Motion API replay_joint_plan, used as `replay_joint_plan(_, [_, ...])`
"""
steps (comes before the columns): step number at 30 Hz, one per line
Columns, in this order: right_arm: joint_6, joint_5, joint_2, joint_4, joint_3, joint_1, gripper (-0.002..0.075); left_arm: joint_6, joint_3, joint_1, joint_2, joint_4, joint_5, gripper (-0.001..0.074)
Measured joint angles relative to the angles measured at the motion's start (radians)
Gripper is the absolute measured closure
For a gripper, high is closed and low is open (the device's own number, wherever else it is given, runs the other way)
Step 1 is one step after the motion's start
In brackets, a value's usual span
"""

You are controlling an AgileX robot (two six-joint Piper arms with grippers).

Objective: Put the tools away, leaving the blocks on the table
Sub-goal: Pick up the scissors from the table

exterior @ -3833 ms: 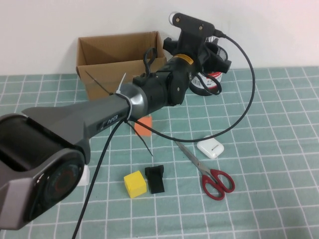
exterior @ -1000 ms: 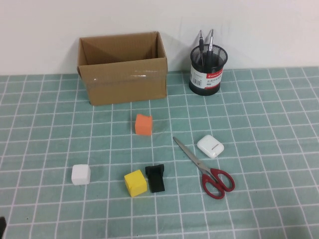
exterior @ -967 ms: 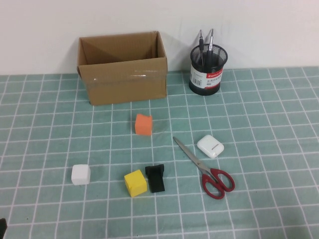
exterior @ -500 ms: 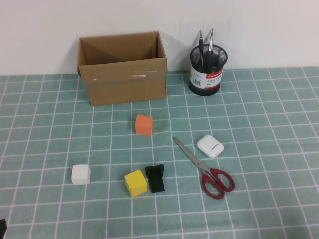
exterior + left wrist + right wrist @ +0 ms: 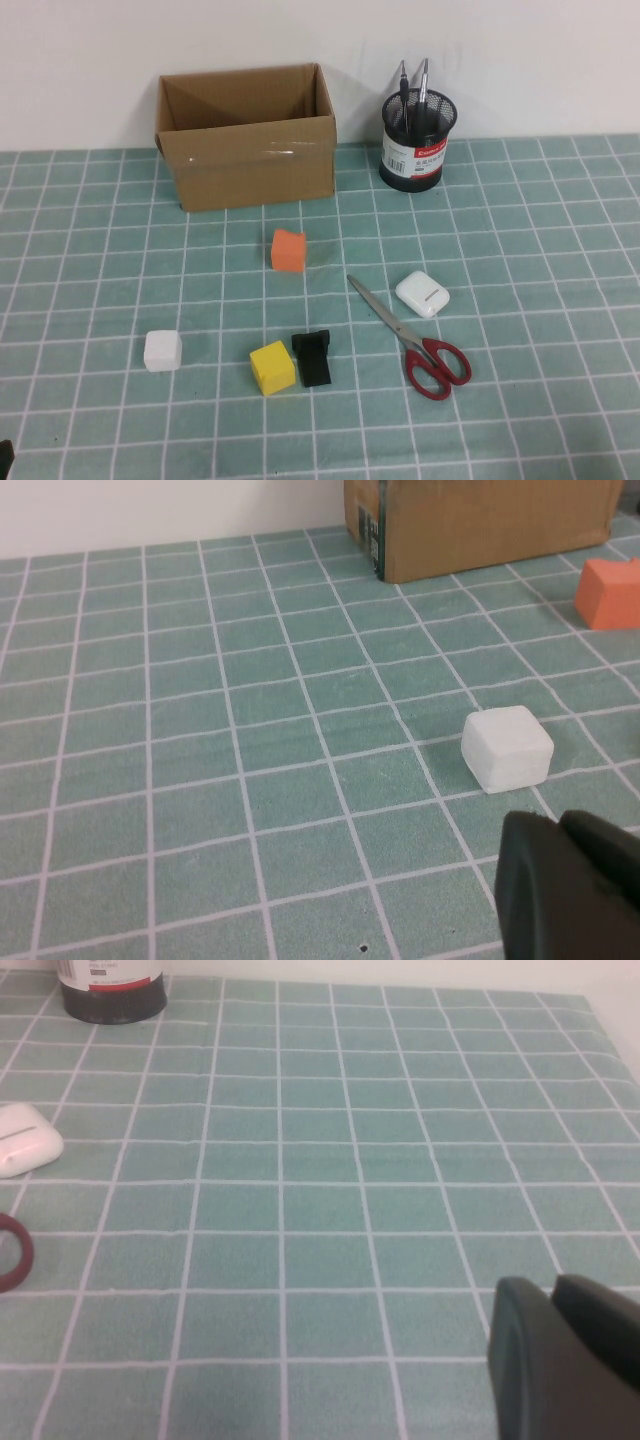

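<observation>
Scissors left on tabletop: right claw closed, empty, nearest; open it, grab blades, skip left claw, closed by white block.

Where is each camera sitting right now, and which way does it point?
High: raised on the robot's side, angled down at the table, box, pen cup and scissors; no arm shows.
Left wrist: low over the table, facing white block and box; shut left pincer shows.
Right wrist: low, facing case and pen cup; shut right pincer shows.
Shared: high and left wrist both see the orange block.
</observation>
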Motion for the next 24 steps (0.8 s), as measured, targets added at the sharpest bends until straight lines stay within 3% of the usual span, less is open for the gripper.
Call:
replay_joint_plan(7, [0.000, -0.064, 0.000, 0.045, 0.001, 0.000, 0.0733, 0.000, 0.000, 0.000, 0.000, 0.000, 0.000, 0.0735])
replay_joint_plan(16, [0.029, -0.318, 0.000, 0.556, 0.002, 0.000, 0.0733, 0.000, 0.000, 0.000, 0.000, 0.000, 0.000, 0.0735])
replay_joint_plan(20, [0.037, -0.219, 0.021, 0.686, -0.030, 0.000, 0.0733, 0.000, 0.000, 0.000, 0.000, 0.000, 0.000, 0.0735])
replay_joint_plan(24, [0.037, -0.019, 0.211, 0.629, -0.182, 0.000, 0.0733, 0.000, 0.000, 0.000, 0.000, 0.002, 0.000, 0.0735])
